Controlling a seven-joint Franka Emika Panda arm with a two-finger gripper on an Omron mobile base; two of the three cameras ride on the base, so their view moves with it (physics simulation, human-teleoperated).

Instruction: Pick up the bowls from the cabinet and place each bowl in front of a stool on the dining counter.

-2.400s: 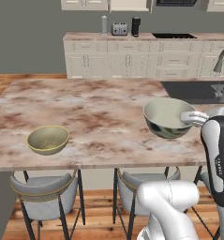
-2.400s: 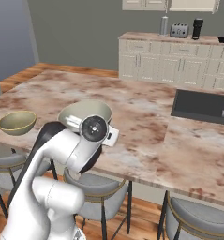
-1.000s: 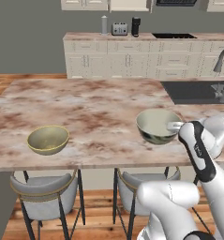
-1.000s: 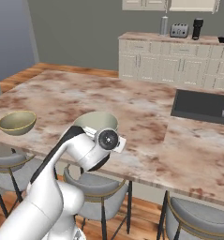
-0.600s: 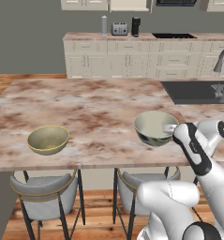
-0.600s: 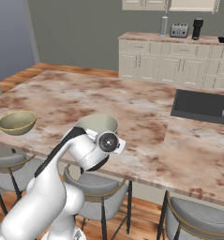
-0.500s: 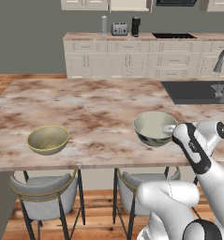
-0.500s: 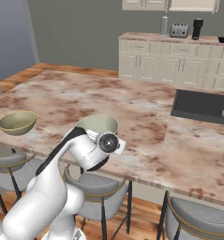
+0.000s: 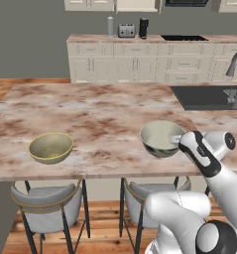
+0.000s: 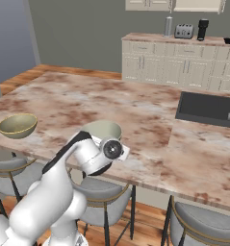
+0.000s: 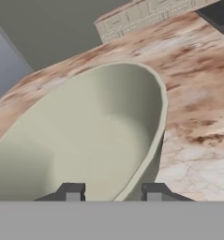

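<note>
Fingers of the hand (image 11: 113,193) straddled the grey-green bowl's (image 9: 161,138) rim, clamped on it, low over the worktop (image 9: 100,114); a yellow bowl (image 9: 51,147) sat well apart.

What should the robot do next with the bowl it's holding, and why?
Probably lower it onto the counter, then open the gripper and let go. The grey-green bowl looks as if it is still held just above the dining counter, right above a stool, while the yellow bowl rests in front of the other stool. The fingers straddle the bowl's rim.
</note>
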